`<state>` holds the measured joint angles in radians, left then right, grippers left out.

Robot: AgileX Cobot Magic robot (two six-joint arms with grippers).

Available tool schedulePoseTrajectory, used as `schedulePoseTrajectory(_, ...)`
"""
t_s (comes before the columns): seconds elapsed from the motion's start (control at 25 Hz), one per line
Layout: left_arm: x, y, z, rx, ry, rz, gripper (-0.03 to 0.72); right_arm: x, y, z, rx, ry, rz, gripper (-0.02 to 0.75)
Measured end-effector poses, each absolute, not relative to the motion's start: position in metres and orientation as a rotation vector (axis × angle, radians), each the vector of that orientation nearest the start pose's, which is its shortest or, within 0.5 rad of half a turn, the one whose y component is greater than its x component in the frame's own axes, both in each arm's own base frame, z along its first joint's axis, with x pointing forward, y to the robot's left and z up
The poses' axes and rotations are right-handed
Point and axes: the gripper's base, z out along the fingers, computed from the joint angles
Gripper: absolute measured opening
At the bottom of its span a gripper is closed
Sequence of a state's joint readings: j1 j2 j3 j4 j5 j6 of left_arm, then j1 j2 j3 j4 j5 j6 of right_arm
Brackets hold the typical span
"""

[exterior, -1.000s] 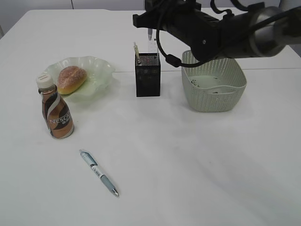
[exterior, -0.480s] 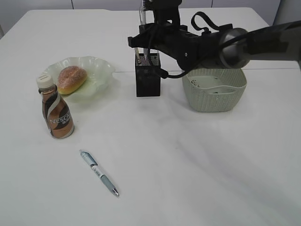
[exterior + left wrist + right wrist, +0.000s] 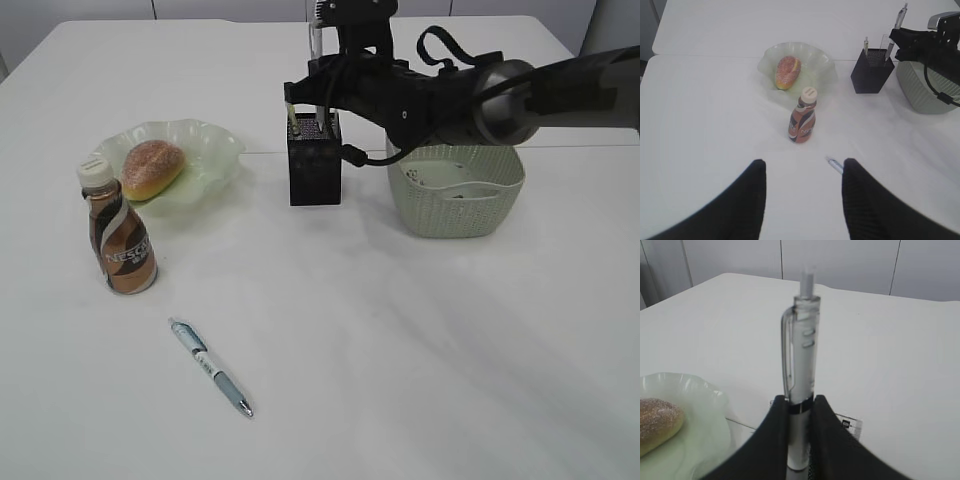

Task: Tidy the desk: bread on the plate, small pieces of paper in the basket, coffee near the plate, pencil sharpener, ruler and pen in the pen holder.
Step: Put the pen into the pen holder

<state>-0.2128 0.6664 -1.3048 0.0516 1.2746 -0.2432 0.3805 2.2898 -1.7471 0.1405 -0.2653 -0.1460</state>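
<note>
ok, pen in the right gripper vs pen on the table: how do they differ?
Held pen stands upright, pinched in the right gripper over the pen holder; table pen lies flat, untouched, near the front edge. Held pen looks clear and silver; table pen has a blue-green grip and a white barrel. Both are click pens with clips.

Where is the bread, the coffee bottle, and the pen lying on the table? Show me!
bread [image 3: 152, 167], exterior view, on the middle of its sugary top.
coffee bottle [image 3: 122, 250], exterior view, on the brown label.
pen on the table [image 3: 211, 367], exterior view, on the middle of its barrel.
</note>
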Motion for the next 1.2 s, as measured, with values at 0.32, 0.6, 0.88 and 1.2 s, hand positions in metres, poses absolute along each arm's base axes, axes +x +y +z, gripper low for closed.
schedulePoseTrajectory(0.32, 0.052, -0.007, 0.463, -0.045, 2.126, -0.212, 0.361, 0.502, 0.197, 0.201, -0.319, 1.748, 0.236, 0.099)
schedulePoseTrajectory(0.6, 0.052, -0.007, 0.463, -0.044, 2.126, -0.216, 0.361, 0.501, 0.198, 0.201, -0.358, 1.740, 0.218, 0.221)
schedulePoseTrajectory(0.88, 0.052, -0.007, 0.463, -0.044, 2.126, -0.218, 0.361, 0.501, 0.198, 0.201, -0.368, 1.737, 0.214, 0.310)
schedulePoseTrajectory(1.2, 0.052, -0.007, 0.463, -0.044, 2.126, -0.218, 0.361, 0.494, 0.197, 0.214, -0.391, 1.845, 0.222, 0.312)
